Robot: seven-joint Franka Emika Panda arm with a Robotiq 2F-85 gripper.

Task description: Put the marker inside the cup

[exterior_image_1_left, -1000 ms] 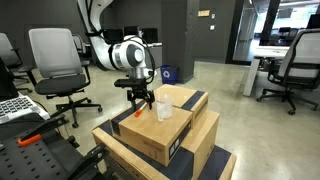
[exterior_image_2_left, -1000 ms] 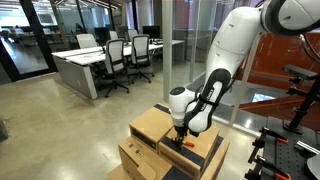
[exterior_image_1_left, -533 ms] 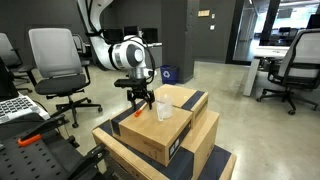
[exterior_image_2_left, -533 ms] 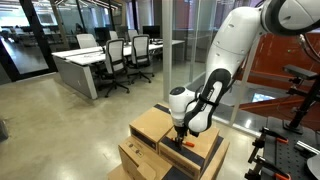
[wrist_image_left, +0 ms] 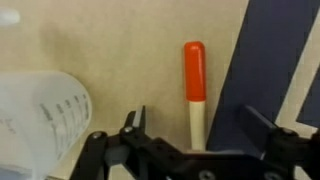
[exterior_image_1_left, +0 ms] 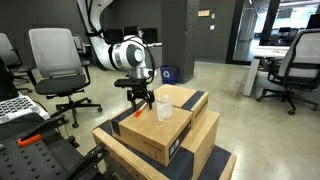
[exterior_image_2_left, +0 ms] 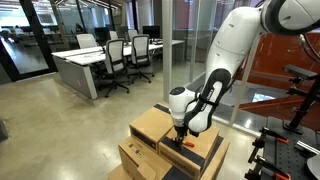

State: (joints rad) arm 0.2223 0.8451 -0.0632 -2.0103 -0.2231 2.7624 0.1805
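The marker (wrist_image_left: 194, 75) lies flat on the cardboard box top, orange cap pointing away, pale body running down between my fingers. My gripper (wrist_image_left: 198, 128) is open and straddles it, one fingertip on each side, neither touching it. The clear cup (wrist_image_left: 38, 112) stands just to the left of the gripper in the wrist view. In an exterior view the gripper (exterior_image_1_left: 140, 99) hangs low over the marker (exterior_image_1_left: 137, 112), with the cup (exterior_image_1_left: 163, 108) beside it. The gripper (exterior_image_2_left: 181, 131) points straight down at the marker (exterior_image_2_left: 185, 144) in an exterior view; the cup is not clear there.
The cardboard box (exterior_image_1_left: 150, 132) sits on a stack of larger boxes (exterior_image_2_left: 150, 160); a dark tape band (wrist_image_left: 283, 60) runs beside the marker. Black equipment with orange parts (exterior_image_1_left: 35, 138) stands nearby. Office chairs (exterior_image_1_left: 57, 65) and desks (exterior_image_2_left: 85, 68) stand further off.
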